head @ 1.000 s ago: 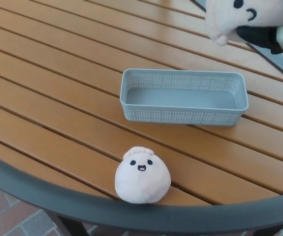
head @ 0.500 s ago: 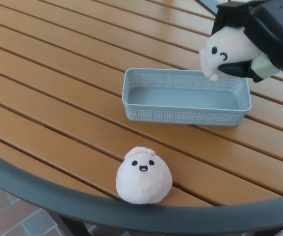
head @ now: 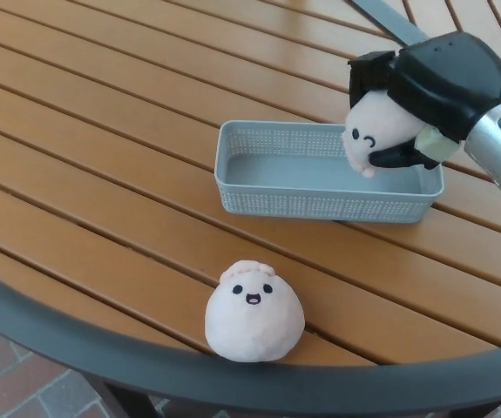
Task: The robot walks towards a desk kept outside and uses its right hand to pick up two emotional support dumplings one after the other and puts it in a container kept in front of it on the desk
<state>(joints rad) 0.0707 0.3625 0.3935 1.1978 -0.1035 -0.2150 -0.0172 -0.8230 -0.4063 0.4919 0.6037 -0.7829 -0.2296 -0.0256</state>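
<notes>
My right hand (head: 429, 87) is shut on a pale plush dumpling (head: 374, 127) with a winking face. It holds the toy above the right end of the grey mesh container (head: 320, 203), and the toy's tip dips below the rim. A second plush dumpling (head: 253, 313) with an open-mouthed face sits upright on the table near the front edge, well in front of the container. My left hand does not show.
The round table has orange wooden slats (head: 102, 174) and a dark grey metal rim (head: 76, 344). A grey metal bar (head: 385, 22) crosses the slats at the back. Brick paving (head: 15, 383) shows below the table's front left edge.
My right hand has come down and to the left with the winking dumpling, from the top right corner to just over the container's right end. The other dumpling has stayed put.
</notes>
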